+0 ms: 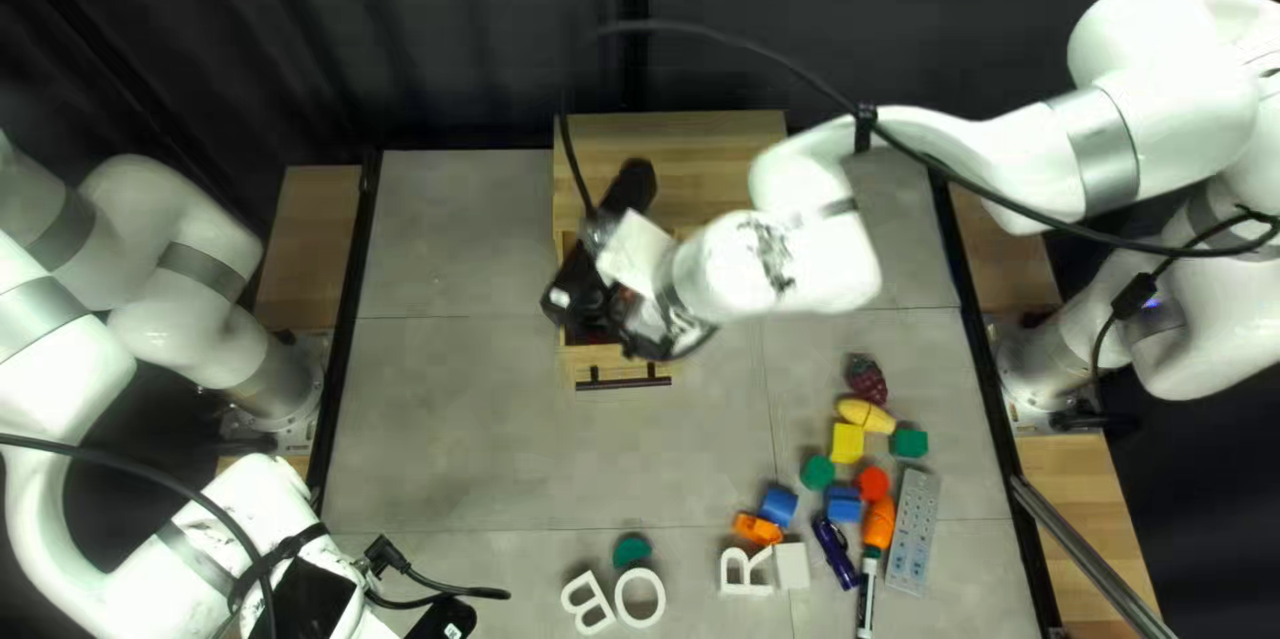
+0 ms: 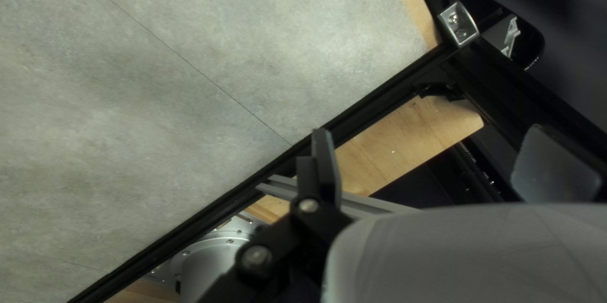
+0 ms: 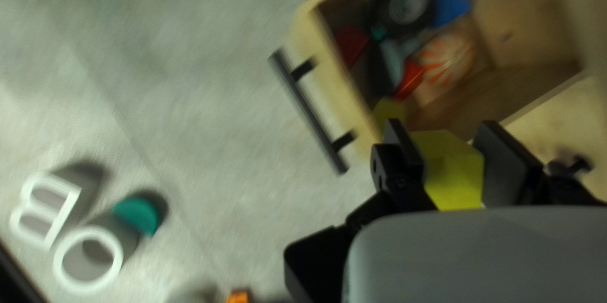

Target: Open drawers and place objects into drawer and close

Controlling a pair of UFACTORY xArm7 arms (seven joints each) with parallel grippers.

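In the top left view, my right gripper point(image 1: 587, 292) is over the pulled-out drawer point(image 1: 587, 359) of the wooden cabinet point(image 1: 694, 146). The right wrist view shows my right gripper point(image 3: 450, 157) shut on a yellow block point(image 3: 452, 173), beside the wall of the open drawer point(image 3: 338, 81). Inside lie a black round object point(image 3: 404, 4), a blue piece point(image 3: 451, 2), an orange-and-white striped ball point(image 3: 446, 57) and red items. My left gripper point(image 1: 440, 618) is low at the left of the top left view, partly cut off. In its wrist view, my left gripper point(image 2: 436, 167) stands open, nothing between its fingers.
Blocks, toy food, pens and a grey strip point(image 1: 914, 532) lie at the lower right of the top left view. White letters point(image 1: 587, 602) and a green piece point(image 1: 632, 551) are near the front edge. The drawer handle point(image 3: 310, 113) sticks out. A cable crosses my right arm.
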